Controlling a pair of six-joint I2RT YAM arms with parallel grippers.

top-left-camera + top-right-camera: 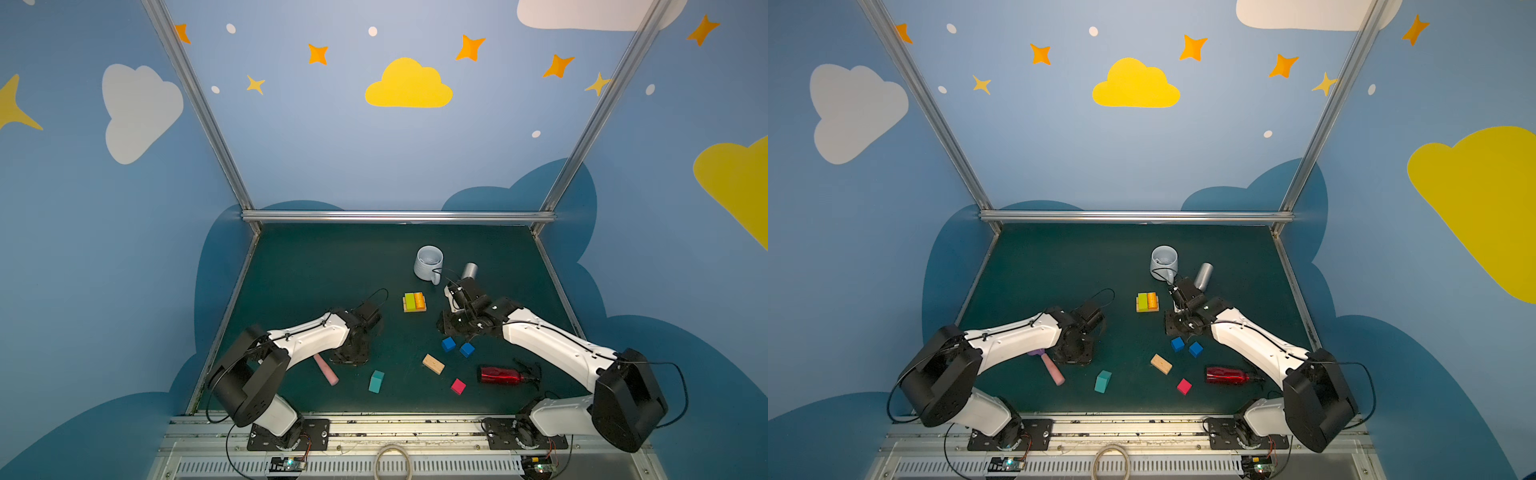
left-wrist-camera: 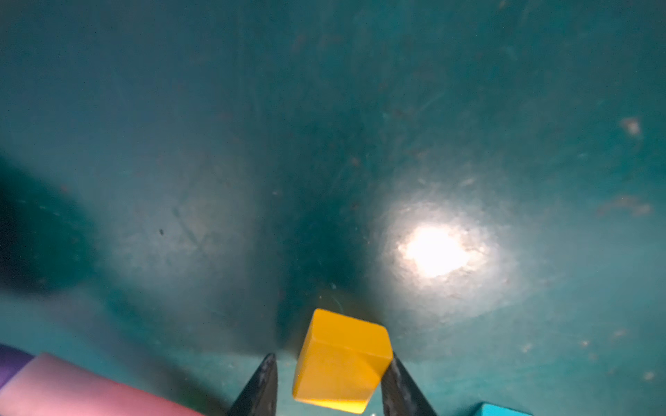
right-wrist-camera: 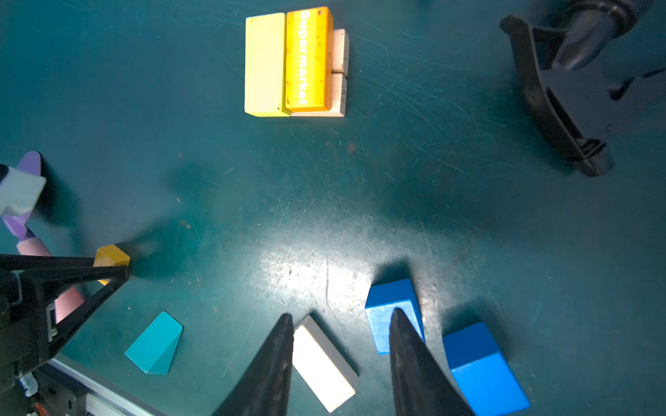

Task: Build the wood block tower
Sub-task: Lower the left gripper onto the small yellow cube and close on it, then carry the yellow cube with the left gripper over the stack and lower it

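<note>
Orange cube (image 2: 342,360) sits inside the parted jaws of your left gripper (image 2: 332,356), one jaw touching it, while your right gripper (image 3: 341,312) hangs spread and empty near a tan bar (image 3: 324,363) and blue cube (image 3: 385,302), the tower (image 1: 414,302) standing beyond and between both.

Even dim light in both top views, edges bent by wide lens, glare spot on bench (image 2: 436,252), left wrist view blurry.

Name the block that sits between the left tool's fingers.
The orange-yellow cube, flanked by the left tool's fingers. The teal piece, tan bar, pink cube and blue cubes lie apart from it.
</note>
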